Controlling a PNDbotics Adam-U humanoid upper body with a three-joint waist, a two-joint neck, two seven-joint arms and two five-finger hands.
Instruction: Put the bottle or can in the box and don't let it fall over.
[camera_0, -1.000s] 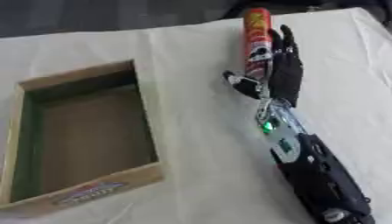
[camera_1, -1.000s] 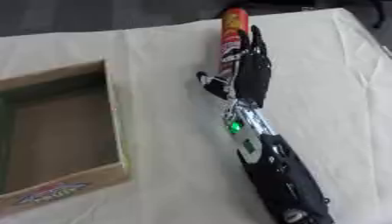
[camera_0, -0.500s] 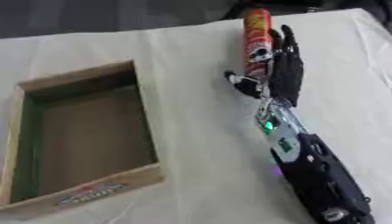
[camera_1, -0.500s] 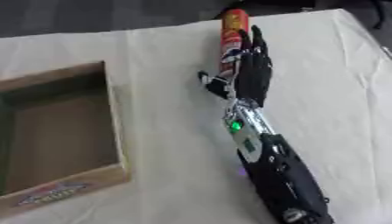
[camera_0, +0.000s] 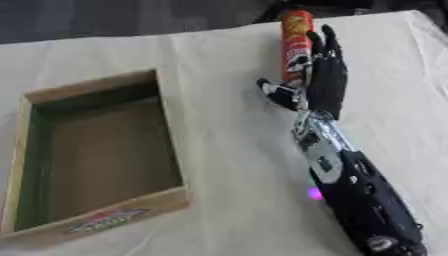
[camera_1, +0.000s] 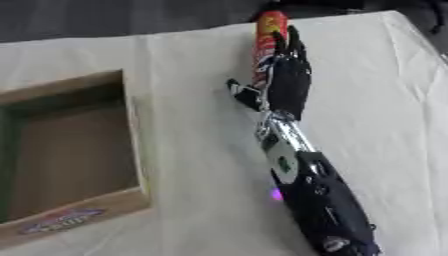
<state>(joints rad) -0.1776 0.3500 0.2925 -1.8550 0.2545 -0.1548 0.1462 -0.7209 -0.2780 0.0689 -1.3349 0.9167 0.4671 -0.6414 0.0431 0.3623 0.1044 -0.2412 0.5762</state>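
Observation:
A tall red tube-shaped can (camera_0: 296, 40) stands near the far edge of the white-covered table. My right hand (camera_0: 325, 80) is right beside it. The straight fingers (camera_0: 329, 42) lie along the can's right side, and the thumb (camera_0: 273, 91) is spread out to the left, below the can's base. The hand is open and nothing is closed round the can. Whether the fingers touch the can I cannot tell. An open cardboard box (camera_0: 171, 145) with a green-edged inside sits at the left, empty. My left hand shows in no view.
My black forearm (camera_0: 354, 185) runs from the lower right up to the hand. The table's far edge (camera_0: 175, 37) lies just behind the can, with dark floor beyond. A strip of white cloth (camera_0: 227, 135) separates the box from the arm.
My right hand has edged very slightly farther along the can. The can and the box have not moved.

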